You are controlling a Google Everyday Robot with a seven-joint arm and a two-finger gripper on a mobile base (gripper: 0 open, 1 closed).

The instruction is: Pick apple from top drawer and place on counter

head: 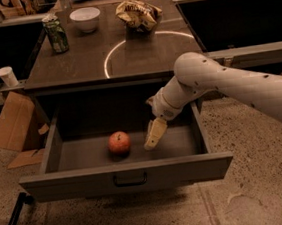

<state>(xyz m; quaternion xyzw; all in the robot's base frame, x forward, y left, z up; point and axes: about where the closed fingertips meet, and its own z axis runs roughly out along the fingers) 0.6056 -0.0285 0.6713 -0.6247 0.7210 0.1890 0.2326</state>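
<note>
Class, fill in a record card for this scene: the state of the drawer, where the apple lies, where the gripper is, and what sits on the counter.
top drawer: pulled open
apple: on the drawer floor near the middle, not held
gripper: lowered inside the drawer, just right of the apple, a small gap between them
counter: carries a green can, a white bowl and a crumpled bag
task status: apple not yet picked

Counter, can, bowl, bag, jaws in drawer
</note>
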